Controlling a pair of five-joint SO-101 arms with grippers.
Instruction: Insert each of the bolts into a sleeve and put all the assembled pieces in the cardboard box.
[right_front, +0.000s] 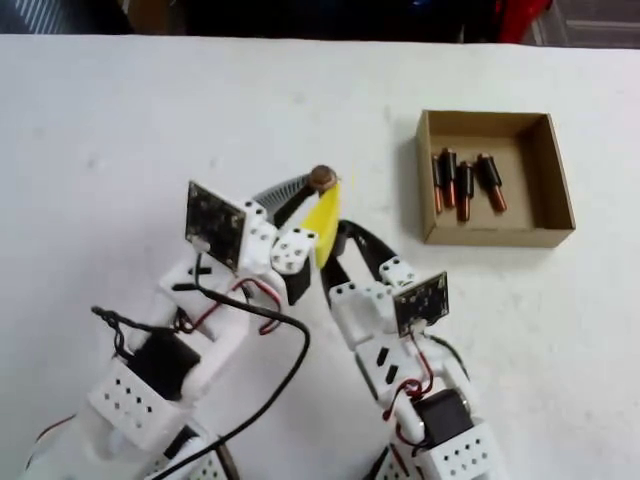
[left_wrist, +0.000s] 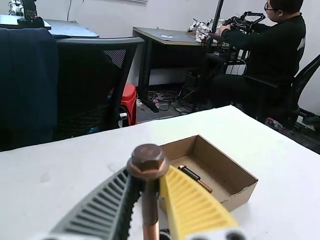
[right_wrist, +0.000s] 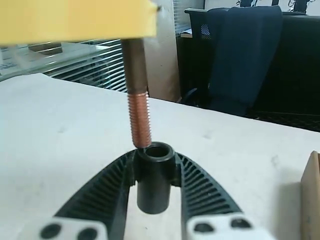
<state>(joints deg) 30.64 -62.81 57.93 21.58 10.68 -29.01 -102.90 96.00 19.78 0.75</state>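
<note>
Copper bolt (right_wrist: 138, 120), black sleeve (right_wrist: 154, 185), brown cardboard box (right_front: 495, 237), white table (right_front: 150, 120)

No legible text (all 3 views).

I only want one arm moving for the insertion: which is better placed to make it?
Left, probably. The left end effector holds the bolt upright, its threaded tip at the mouth of the black sleeve, which the right end effector clamps upright. Shifting the bolt over the opening, then lowering it, should seat it.
</note>
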